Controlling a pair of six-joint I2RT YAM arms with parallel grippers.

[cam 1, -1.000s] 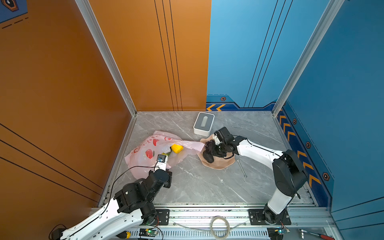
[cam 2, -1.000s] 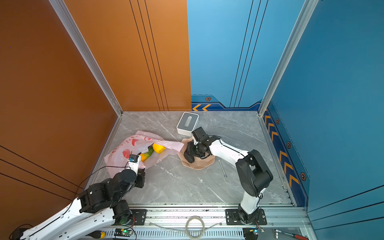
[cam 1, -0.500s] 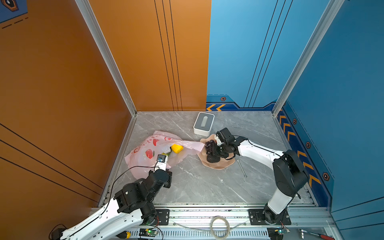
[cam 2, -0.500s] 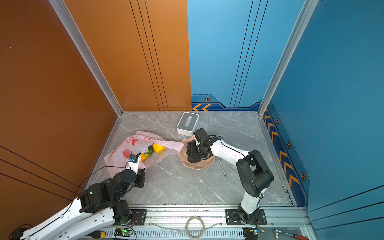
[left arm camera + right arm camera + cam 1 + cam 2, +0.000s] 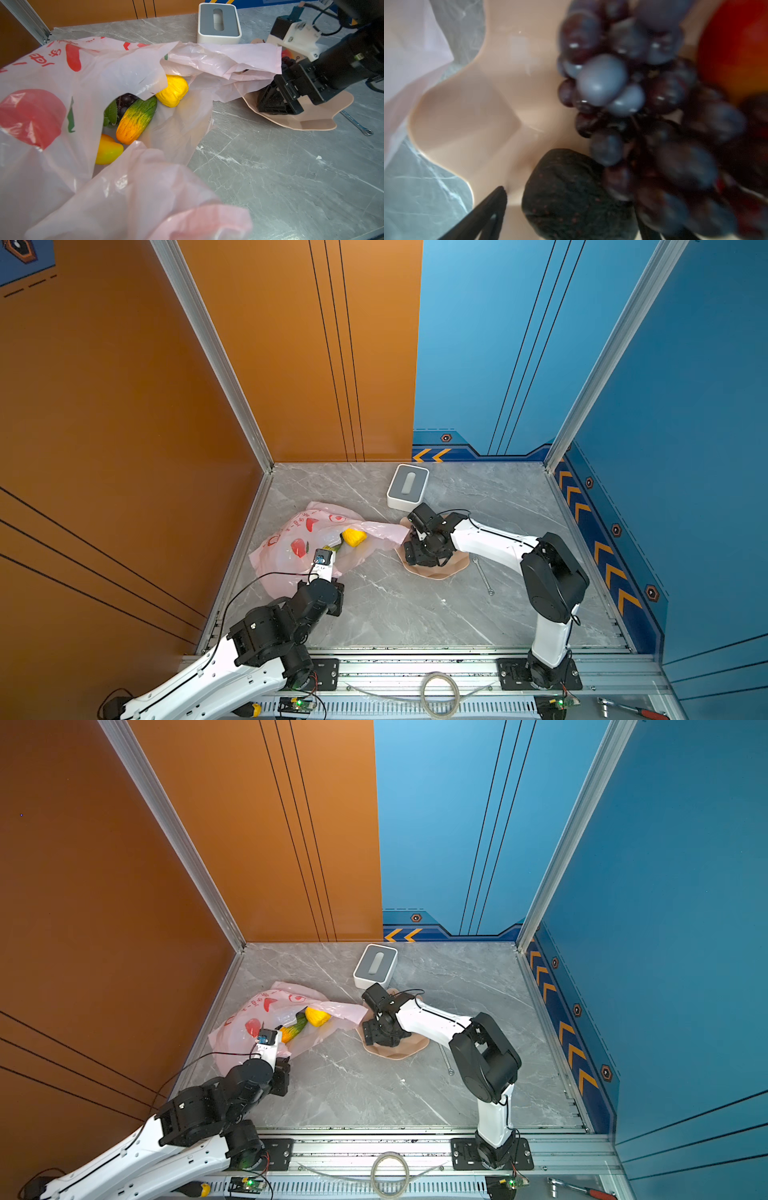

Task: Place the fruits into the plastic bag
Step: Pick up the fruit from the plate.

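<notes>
Picking: the right gripper [image 5: 272,107] fingers stand wide astride the avocado [image 5: 571,197], nine o'clock on the plate [image 5: 315,122]; next, close and lift. Seemingly the left gripper [image 5: 324,562] pinches the plastic bag [image 5: 124,62].

Both top views look steeply down from high, sharing the whole counter [image 5: 395,614]. Left wrist view looks low across the plastic bag [image 5: 124,62] toward the plate [image 5: 311,122]. Right wrist view sits close over that plate, blurred.
</notes>
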